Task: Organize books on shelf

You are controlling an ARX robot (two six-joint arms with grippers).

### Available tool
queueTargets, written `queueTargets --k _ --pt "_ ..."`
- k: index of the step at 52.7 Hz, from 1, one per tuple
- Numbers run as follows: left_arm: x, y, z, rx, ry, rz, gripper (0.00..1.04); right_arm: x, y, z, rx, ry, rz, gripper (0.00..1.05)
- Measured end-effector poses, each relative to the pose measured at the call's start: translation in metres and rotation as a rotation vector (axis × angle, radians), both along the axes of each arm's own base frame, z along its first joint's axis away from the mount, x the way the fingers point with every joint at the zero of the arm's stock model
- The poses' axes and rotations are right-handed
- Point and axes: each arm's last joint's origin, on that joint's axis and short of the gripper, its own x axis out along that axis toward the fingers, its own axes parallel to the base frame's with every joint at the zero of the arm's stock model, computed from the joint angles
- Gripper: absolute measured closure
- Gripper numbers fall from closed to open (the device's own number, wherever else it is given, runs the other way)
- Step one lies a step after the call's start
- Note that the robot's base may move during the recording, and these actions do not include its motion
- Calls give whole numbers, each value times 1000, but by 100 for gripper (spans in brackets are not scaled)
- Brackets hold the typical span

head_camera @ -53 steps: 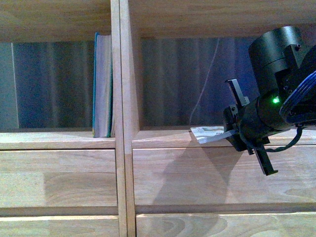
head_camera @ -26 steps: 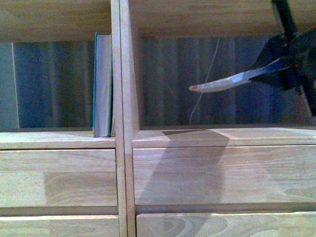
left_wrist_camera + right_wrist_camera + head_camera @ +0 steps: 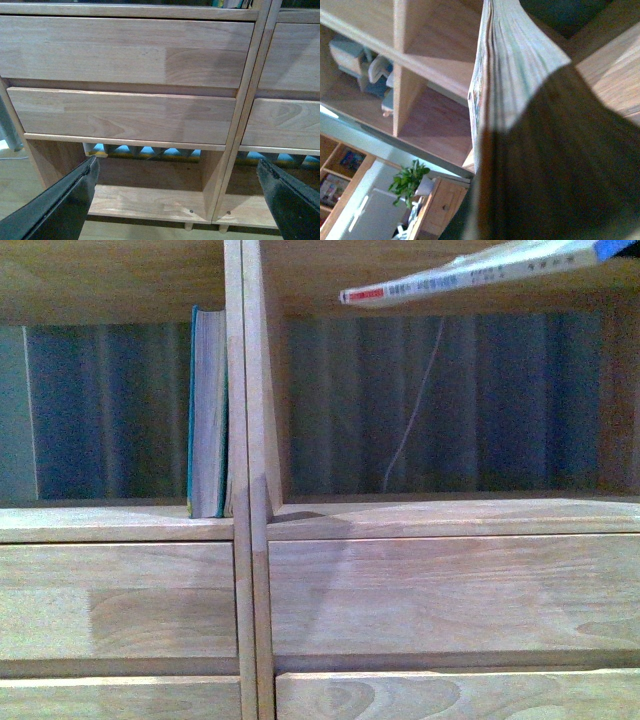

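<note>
A ribbed grey-blue backdrop (image 3: 100,410) shows through the open-backed shelf (image 3: 252,390), whose two compartments sit above four drawer fronts (image 3: 120,600), two per column. In the left compartment one teal book (image 3: 208,410) stands upright, pressed against the central divider. Behind the right compartment hangs a single white cord (image 3: 415,400). Above it, one white-spined paperback (image 3: 470,275) is tilted in the air at the level of the top board, its red mark at the left end. The left gripper (image 3: 177,170) faces the lower drawers, its two fingers spread wide with nothing between them. The right gripper (image 3: 487,140) is clamped on the paperback, one dark finger (image 3: 550,165) flat against its cover.
</note>
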Motion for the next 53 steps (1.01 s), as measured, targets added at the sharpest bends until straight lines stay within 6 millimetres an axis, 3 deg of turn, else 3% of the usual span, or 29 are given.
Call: queueTargets --k 9,21,25,32,44,53 --pt "0 0 0 0 0 0 7 -18 4 6 -14 -52 27 97" --pt "0 0 0 0 0 0 7 -21 11 2 -45 -64 53 97" --pt "2 1 5 -176 -26 -144 7 -21 11 1 -52 -65 42 97" --pt "2 5 8 -376 15 -233 7 -19 11 -3 -65 -62 34 97" --pt "1 10 45 -454 26 -334 7 -12 11 -15 -77 -23 20 97" --pt "1 12 87 -436 -20 -468 7 -11 11 -16 -79 -19 14 97"
